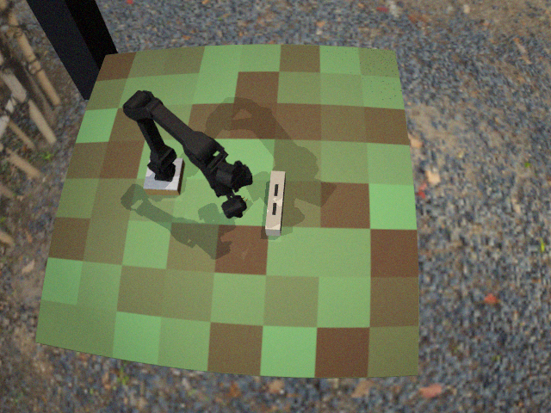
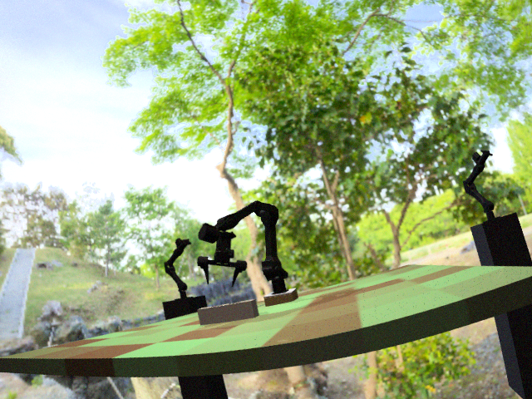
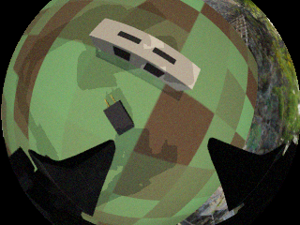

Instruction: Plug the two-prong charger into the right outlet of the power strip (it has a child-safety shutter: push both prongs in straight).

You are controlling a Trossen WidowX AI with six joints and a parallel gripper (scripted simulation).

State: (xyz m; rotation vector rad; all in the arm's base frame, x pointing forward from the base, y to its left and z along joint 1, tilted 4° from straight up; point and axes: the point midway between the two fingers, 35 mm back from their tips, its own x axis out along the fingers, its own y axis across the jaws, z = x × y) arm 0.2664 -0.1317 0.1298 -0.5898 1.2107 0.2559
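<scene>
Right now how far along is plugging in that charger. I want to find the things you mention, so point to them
Nothing is plugged in yet. The open gripper (image 2: 220,285) (image 3: 163,145) points down above the table, holding nothing. The charger (image 3: 118,117) lies on the table, prongs angled toward the power strip (image 1: 275,202) (image 2: 228,312) (image 3: 150,53). Grasping, aligning and straight insertion remain.

An outdoor place, like a park or a garden, is shown. Tall green trees (image 2: 300,98) can be seen under a bright sky (image 2: 64,107) with white clouds. A grassy hill (image 2: 86,274) is crossed by a pale path (image 2: 27,278), and big rocks (image 2: 72,328) are seen near its foot. The ground around the table (image 1: 289,298) (image 2: 300,343) is covered with little gray stones (image 1: 480,222), and red and brown leaves (image 1: 430,391) are scattered there. Wooden poles (image 1: 37,120) are seen at one side.
</scene>
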